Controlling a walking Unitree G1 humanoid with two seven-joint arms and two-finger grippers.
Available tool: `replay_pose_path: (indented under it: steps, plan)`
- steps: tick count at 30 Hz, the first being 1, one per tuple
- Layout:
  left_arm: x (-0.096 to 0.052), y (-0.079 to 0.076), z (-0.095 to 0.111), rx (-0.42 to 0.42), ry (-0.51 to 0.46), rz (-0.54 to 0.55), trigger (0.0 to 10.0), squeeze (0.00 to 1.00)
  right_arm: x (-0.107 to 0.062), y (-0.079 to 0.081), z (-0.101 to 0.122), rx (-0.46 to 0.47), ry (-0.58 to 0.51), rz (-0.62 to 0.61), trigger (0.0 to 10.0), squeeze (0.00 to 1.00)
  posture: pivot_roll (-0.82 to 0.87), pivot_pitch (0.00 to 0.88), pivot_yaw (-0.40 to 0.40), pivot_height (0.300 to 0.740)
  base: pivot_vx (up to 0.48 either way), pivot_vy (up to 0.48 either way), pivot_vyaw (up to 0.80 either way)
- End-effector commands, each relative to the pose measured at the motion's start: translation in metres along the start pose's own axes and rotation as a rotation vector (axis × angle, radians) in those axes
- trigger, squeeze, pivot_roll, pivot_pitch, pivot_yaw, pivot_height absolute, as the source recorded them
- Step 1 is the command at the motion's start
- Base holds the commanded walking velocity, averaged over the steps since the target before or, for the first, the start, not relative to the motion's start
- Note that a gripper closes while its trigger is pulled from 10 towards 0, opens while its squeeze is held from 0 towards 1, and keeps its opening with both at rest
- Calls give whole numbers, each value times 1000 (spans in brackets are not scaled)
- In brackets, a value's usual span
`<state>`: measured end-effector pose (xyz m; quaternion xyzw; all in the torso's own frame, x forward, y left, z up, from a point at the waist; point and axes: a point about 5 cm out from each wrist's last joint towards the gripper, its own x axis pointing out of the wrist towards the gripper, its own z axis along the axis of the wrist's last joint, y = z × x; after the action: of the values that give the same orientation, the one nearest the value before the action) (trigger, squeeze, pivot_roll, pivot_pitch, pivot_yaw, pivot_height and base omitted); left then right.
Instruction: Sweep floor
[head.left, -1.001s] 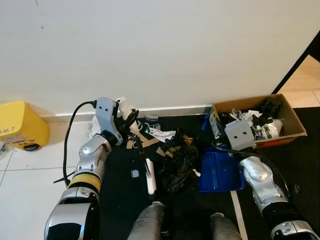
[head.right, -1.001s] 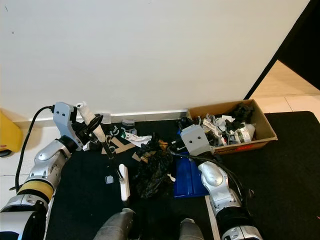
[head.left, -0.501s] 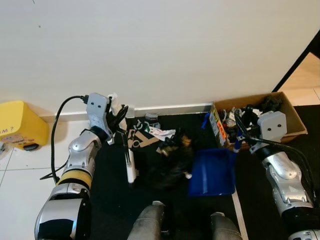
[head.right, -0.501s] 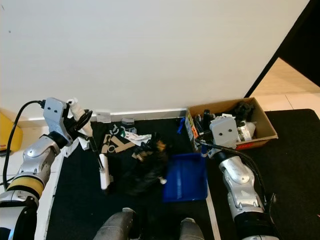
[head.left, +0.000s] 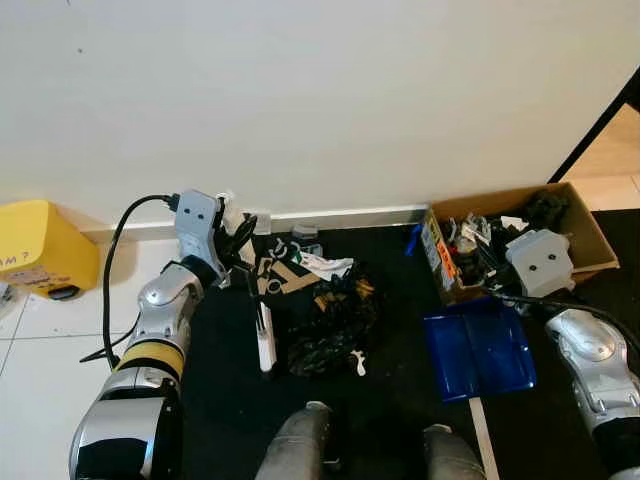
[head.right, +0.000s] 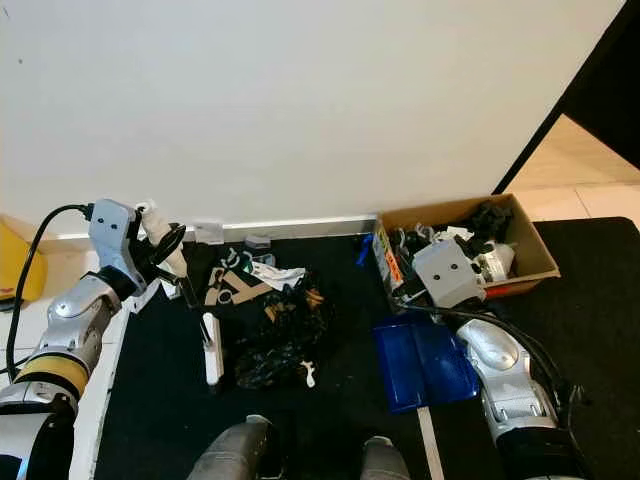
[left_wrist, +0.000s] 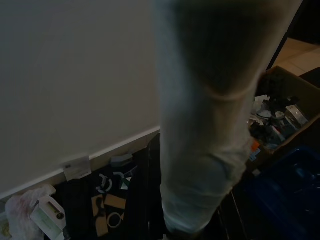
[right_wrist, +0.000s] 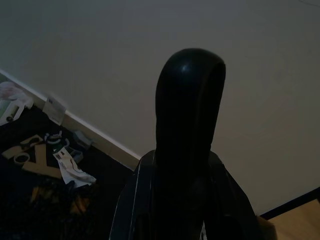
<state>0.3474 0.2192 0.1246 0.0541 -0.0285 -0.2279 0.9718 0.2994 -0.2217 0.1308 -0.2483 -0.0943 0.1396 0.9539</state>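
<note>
nearest the camera, the robot's two grey legs (head.left: 300, 445) stand on a black mat (head.left: 390, 400) that runs up to the wall. just beyond them on the right, a blue dustpan (head.left: 478, 347) lies flat on the mat, its handle running up to the right hand (head.right: 425, 292); the right wrist view shows a black handle (right_wrist: 187, 135) rising between that hand's parts, so the hand seems clamped on it, though the fingers themselves are hard to make out. to the left of the dustpan, well apart from it, a crumpled black plastic bag (head.left: 330, 325) sits in the middle of the mat with small bits of white litter at its near edge. just left of the bag is a small broom (head.left: 265, 335), its white head resting on the mat and its dark shaft leaning up and left to the left hand (head.left: 240, 240), whose black fingers (head.left: 245, 232) are closed around the pale grip. farther on, scraps of cardboard and paper (head.left: 290, 270) lie scattered between the bag and the white skirting board (head.left: 350, 216). on the far right an open cardboard box (head.left: 520, 235) full of rubbish stands against the wall. on the far left a yellow bin (head.left: 35, 250) sits on the pale tiled floor (head.left: 50, 370).
</note>
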Motion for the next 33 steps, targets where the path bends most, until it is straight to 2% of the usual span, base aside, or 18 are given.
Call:
replay_pose_path:
  steps: [1, 3, 7, 9, 10, 12, 16, 17, 18, 20, 25, 31, 33]
  plan:
    - [-3, -2, -4, 4, -1, -6, 10000, 0, 2, 6, 2, 7, -21, 9, 10000, 0, 148, 208, 82, 740, 0, 0, 0]
    - [-2, -4, -5, -10, -5, -9, 10000, 0, 6, 15, -1, 30, -25, -27, 10000, 0, 147, 208, 82, 740, 0, 0, 0]
    - [1, -8, -5, -26, -11, -15, 10000, 0, 10, 24, -3, 45, -30, -62, 10000, 0, 150, 207, 83, 740, 0, 0, 0]
    - [5, -13, -4, -52, -26, -25, 10000, 0, 16, 37, -5, 51, -26, -96, 10000, 0, 151, 208, 83, 740, 0, 0, 0]
    - [5, -13, -4, -52, -26, -25, 10000, 0, 16, 37, -5, 51, -26, -96, 10000, 0, 151, 208, 83, 740, 0, 0, 0]
    - [8, -17, -3, -73, -37, -35, 10000, 0, 21, 47, -4, 49, -30, -103, 10000, 0, 159, 211, 84, 740, 0, 0, 0]
    - [14, -26, -2, -108, -57, -65, 10000, 0, 33, 63, 5, 131, -65, -106, 10000, 0, 171, 211, 82, 740, 0, 0, 0]
    - [14, -26, -2, -108, -57, -65, 10000, 0, 33, 63, 5, 131, -65, -106, 10000, 0, 171, 211, 82, 740, 0, 0, 0]
    - [17, -31, -1, -125, -70, -79, 10000, 0, 40, 67, 15, 178, -107, -104, 10000, 0, 174, 213, 81, 740, 0, 0, 0]
    - [18, -33, 0, -131, -76, -84, 10000, 0, 45, 68, 23, 199, -144, -95, 10000, 0, 178, 214, 82, 740, 0, 0, 0]
    - [18, -33, 0, -133, -73, -88, 10000, 0, 50, 67, 25, 240, -152, -91, 10000, 0, 176, 214, 85, 740, 0, 0, 0]
    - [20, -37, -1, -136, -68, -97, 10000, 0, 50, 73, 17, 219, -115, -64, 10000, 0, 177, 213, 84, 740, 0, 0, 0]
    - [22, -42, -1, -144, -73, -107, 10000, 0, 48, 81, 12, 188, -98, -40, 10000, 0, 182, 215, 83, 740, 0, 0, 0]
